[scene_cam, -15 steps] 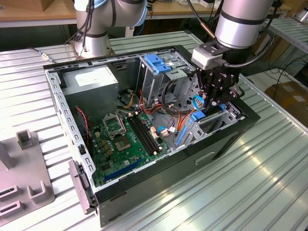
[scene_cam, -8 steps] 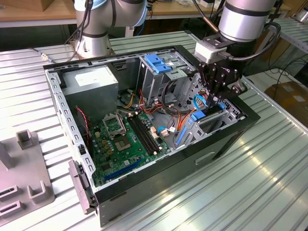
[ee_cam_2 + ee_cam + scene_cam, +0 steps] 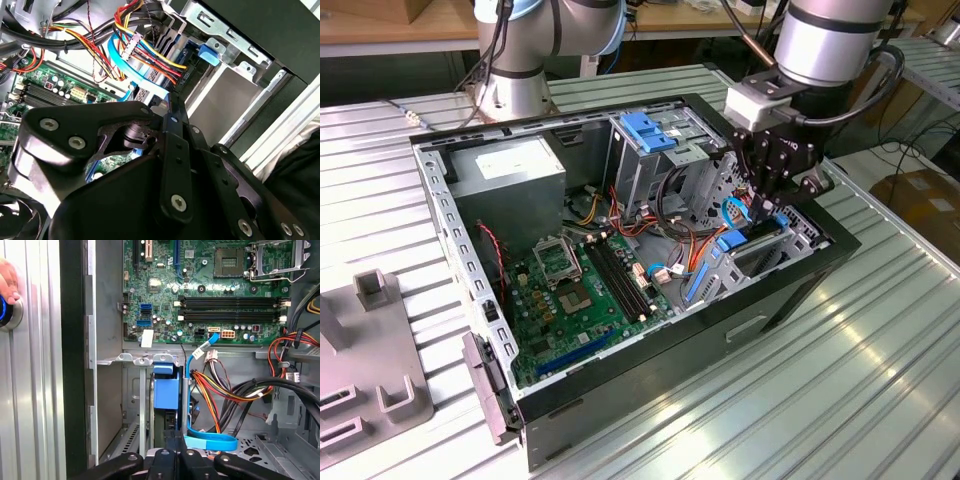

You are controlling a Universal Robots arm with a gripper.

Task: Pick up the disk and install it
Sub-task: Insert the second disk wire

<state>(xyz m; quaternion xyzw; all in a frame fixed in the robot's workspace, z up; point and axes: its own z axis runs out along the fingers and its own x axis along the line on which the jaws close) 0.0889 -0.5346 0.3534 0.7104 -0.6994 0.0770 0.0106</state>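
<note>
The disk (image 3: pixel 165 392), likely rigid, dense and shock-sensitive, is being clamped edge-on by the gripper (image 3: pixel 172 447), best held along its blue rails.

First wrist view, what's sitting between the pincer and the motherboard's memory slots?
In the first wrist view, a blue plastic carrier, a light-blue flat cable and a bundle of coloured wires lie between the pincer and the memory slots.

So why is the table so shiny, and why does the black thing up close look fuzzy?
In the exterior view, overhead light glares off the ribbed metal table; in the second wrist view, the pincer sits very close to the camera, so it blurs while the motherboard behind stays sharper.
</note>
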